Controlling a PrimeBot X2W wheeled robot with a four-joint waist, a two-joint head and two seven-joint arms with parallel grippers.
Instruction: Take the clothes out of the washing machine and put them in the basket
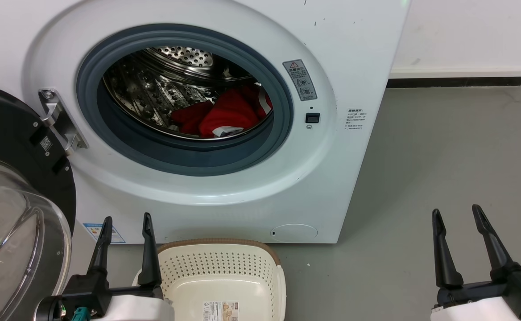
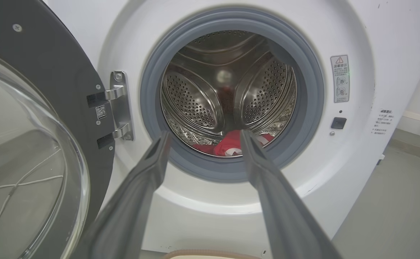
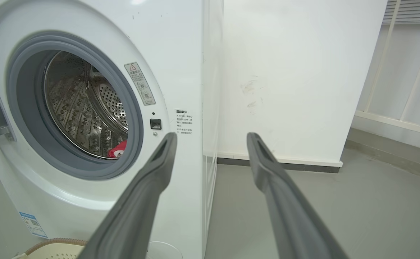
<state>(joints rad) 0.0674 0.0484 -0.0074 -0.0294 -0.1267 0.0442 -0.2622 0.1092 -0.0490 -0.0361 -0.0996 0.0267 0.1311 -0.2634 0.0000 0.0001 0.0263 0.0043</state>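
Observation:
The white washing machine (image 1: 242, 187) stands with its door swung open to the left. Red clothes (image 1: 225, 113) with white trim lie at the bottom of its steel drum, also seen as red clothes (image 2: 231, 144) and a red scrap (image 3: 119, 149). The cream basket (image 1: 225, 272) sits on the floor right in front of the machine, with nothing in it but a sticker. My left gripper (image 1: 126, 218) is open, well above the basket, pointing at the drum. My right gripper (image 1: 456, 209) is open over the bare floor to the machine's right.
The black-rimmed glass door (image 1: 15, 214) juts out at the left, close to my left arm. Grey floor (image 1: 443, 156) stretches to the right of the machine. A white wall (image 1: 461, 35) with a dark skirting strip stands behind.

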